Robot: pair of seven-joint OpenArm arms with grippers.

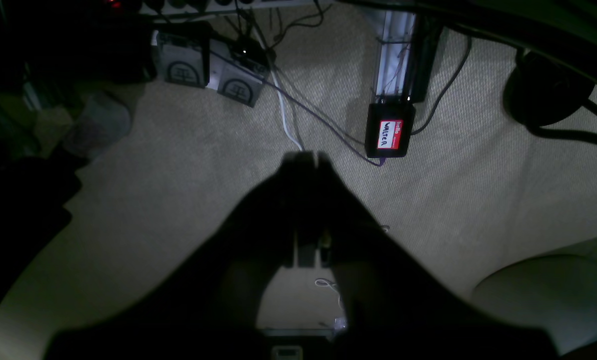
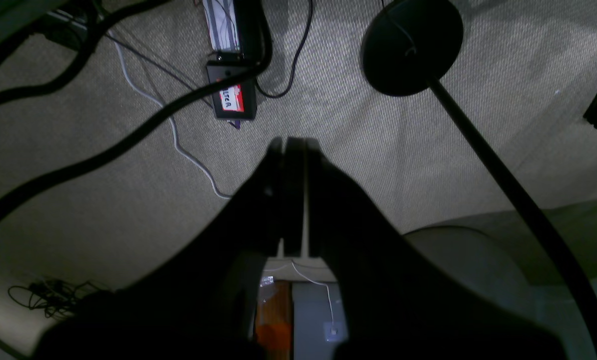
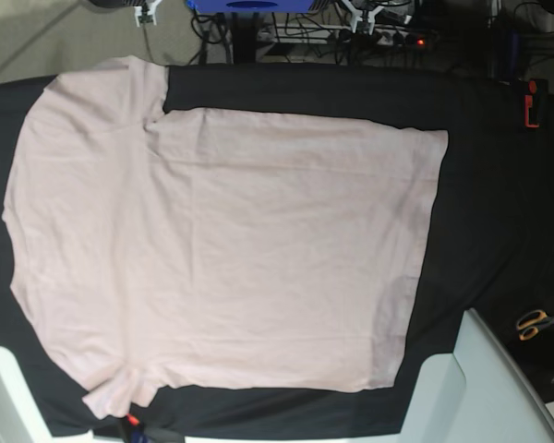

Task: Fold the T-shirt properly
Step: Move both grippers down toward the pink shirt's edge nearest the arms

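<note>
The T-shirt [image 3: 222, 249] lay spread flat on the black tablecloth [image 3: 480, 185], filling most of the base view. Its shoulder end and the two short sleeves pointed toward 9 o'clock, one sleeve near 11 o'clock and the other near 7 o'clock; the straight hem ran along the 3 o'clock side. The cloth was pale pink and lightly wrinkled, with nothing resting on it. A pair of scissors [image 3: 534, 323] with orange handles lay on the tablecloth toward 4 o'clock, well apart from the hem, and a small red-and-black object [image 3: 531, 103] sat near 2 o'clock.

Parts of both grippers appeared at the top edge of the base view. In the left wrist view the left gripper [image 1: 308, 159] hung over beige carpet [image 1: 178, 200], its fingers clenched together on nothing. At 2 o'clock from its tips lay a black box with a red label [image 1: 389, 134], cables trailing beside it. In the right wrist view the right gripper [image 2: 293, 142] was likewise pressed closed and empty above the carpet, with a round black stand base [image 2: 411, 47] at 1 o'clock.
</note>
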